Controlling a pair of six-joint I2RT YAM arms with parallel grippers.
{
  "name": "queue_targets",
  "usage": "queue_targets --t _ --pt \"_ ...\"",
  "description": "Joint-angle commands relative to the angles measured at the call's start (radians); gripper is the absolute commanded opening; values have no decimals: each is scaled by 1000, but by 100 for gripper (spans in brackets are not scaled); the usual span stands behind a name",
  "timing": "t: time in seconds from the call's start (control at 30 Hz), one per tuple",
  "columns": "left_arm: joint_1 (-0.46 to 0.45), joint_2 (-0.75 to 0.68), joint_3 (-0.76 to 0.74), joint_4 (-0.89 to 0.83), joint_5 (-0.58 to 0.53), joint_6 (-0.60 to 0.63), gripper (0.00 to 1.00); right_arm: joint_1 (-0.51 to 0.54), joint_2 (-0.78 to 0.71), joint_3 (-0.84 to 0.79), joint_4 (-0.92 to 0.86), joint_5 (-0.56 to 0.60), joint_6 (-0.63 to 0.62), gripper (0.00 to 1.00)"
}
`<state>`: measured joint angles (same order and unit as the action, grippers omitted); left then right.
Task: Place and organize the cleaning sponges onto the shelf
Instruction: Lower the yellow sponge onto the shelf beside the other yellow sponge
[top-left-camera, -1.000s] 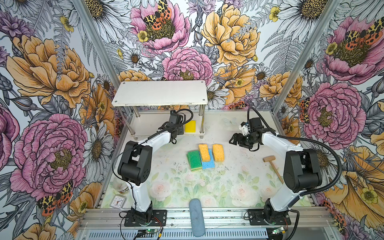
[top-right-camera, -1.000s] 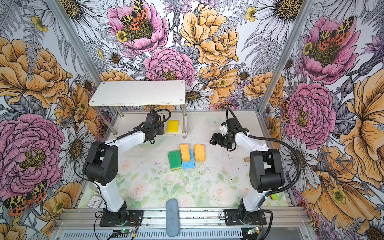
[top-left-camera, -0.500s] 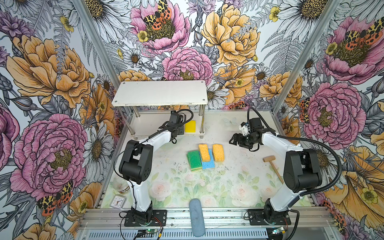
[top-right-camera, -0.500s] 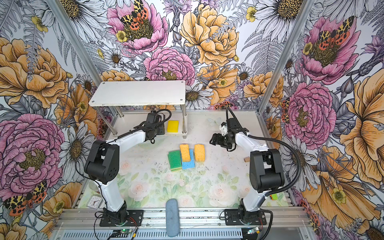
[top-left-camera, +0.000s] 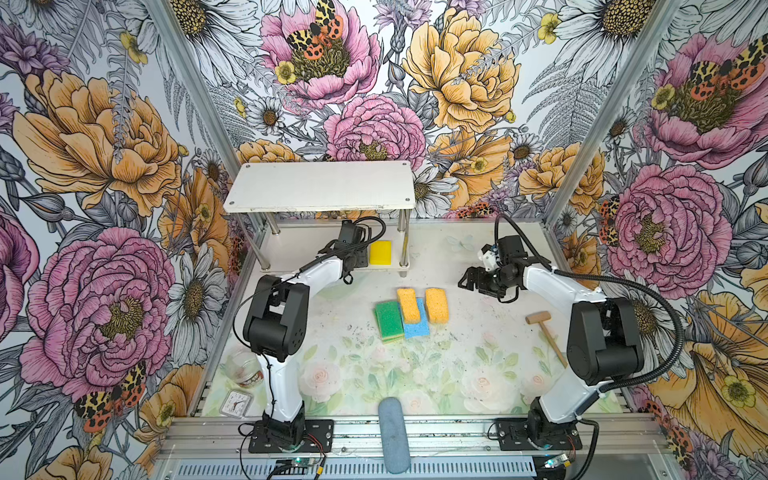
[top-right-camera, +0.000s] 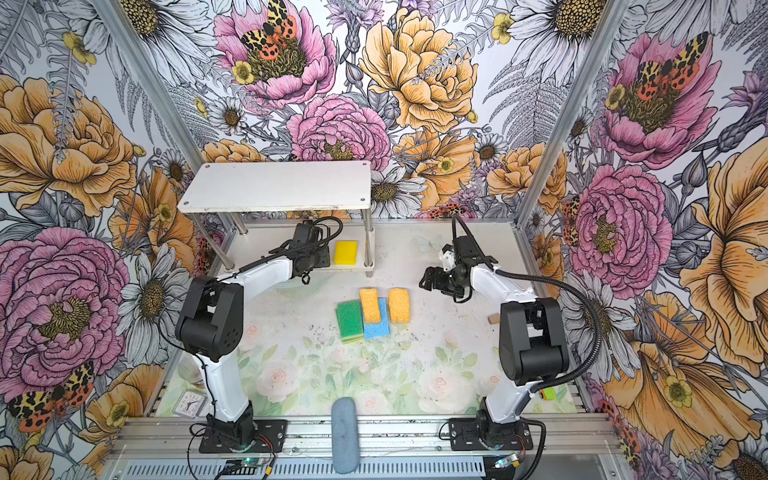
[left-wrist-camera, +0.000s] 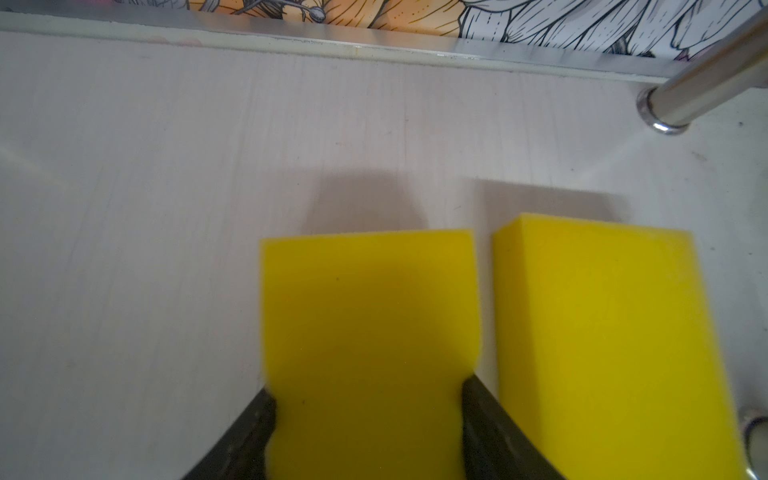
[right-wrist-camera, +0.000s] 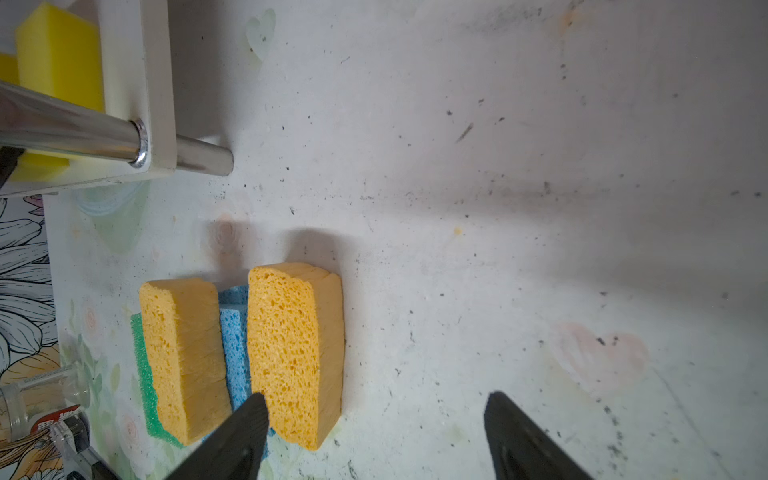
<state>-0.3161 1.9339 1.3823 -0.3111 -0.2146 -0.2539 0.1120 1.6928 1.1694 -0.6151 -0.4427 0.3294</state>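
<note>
White shelf (top-left-camera: 320, 189) at the back, and the left arm (top-left-camera: 316, 270) reaches low and forward under its top board. Left gripper (left-wrist-camera: 368, 401) pinches a yellow sponge (left-wrist-camera: 370, 299) by its sides over the lower board, just beside a second yellow sponge (left-wrist-camera: 602, 332). Right arm (top-left-camera: 557, 286) bends inward, right gripper (right-wrist-camera: 376, 399) spread wide and empty, near the tabletop cluster: orange sponges (top-left-camera: 408, 305), blue sponge (top-left-camera: 415, 329), green sponge (top-left-camera: 389, 316).
</note>
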Motion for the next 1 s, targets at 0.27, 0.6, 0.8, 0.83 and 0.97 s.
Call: queue_targets --t 0.27,0.6,0.8,0.83,0.97 --pt "17 18 48 -19 50 20 67 3 -13 9 18 -2 4 84" --pt "21 24 57 -23 49 21 73 2 -5 16 19 -5 7 84" --pt "19 21 60 -25 57 24 65 3 -4 14 18 -4 8 84" --pt "22 19 59 -25 57 24 63 3 -4 13 18 -2 8 84" --pt "20 1 56 -27 60 24 61 3 -4 10 20 -3 8 84"
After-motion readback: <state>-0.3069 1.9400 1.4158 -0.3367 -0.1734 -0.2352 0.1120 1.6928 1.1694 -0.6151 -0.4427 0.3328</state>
